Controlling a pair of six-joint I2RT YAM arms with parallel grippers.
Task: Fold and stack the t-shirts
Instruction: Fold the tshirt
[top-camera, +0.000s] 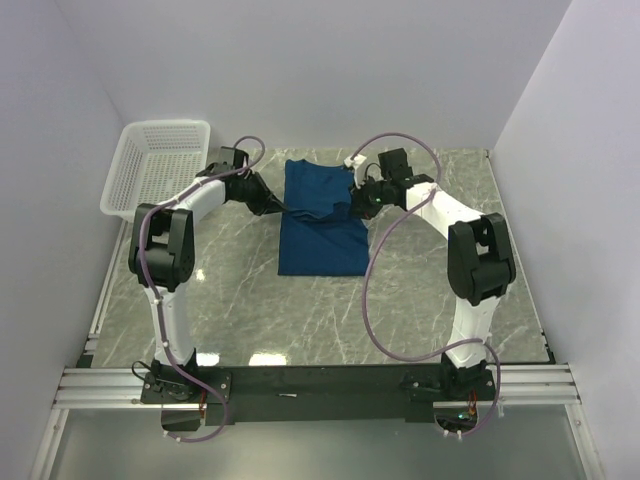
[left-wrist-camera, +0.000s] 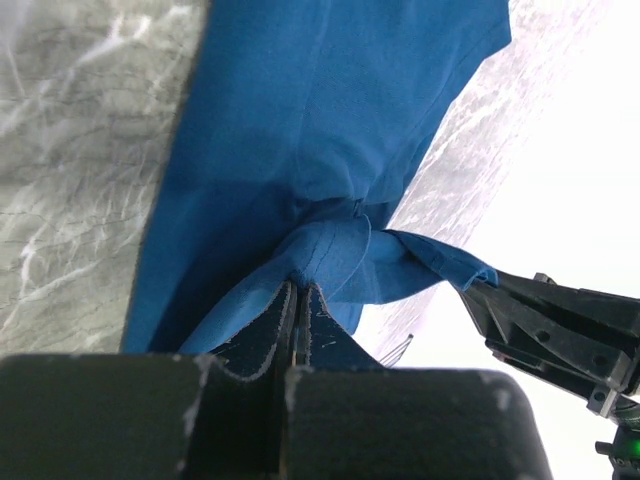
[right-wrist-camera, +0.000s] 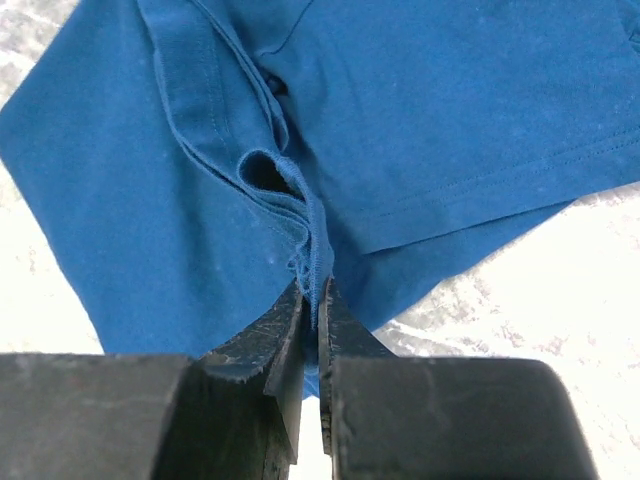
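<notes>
Grey marbled table (top-camera: 430, 300), white walls on three sides. I see one dark blue t-shirt (top-camera: 322, 235) lying toward the table's 12 o'clock. It is partly folded, with the near half flat. The left gripper (top-camera: 278, 207) sits at the t-shirt's 9 o'clock edge, jaws pinched tight on a bunched fold; its wrist view shows cloth wedged between the fingers. The right gripper (top-camera: 352, 208) is at the 3 o'clock edge, jaws all but together with a stitched hem caught between them. A white lattice basket (top-camera: 118, 170) stands at the table's 10 o'clock, apart from the t-shirt.
</notes>
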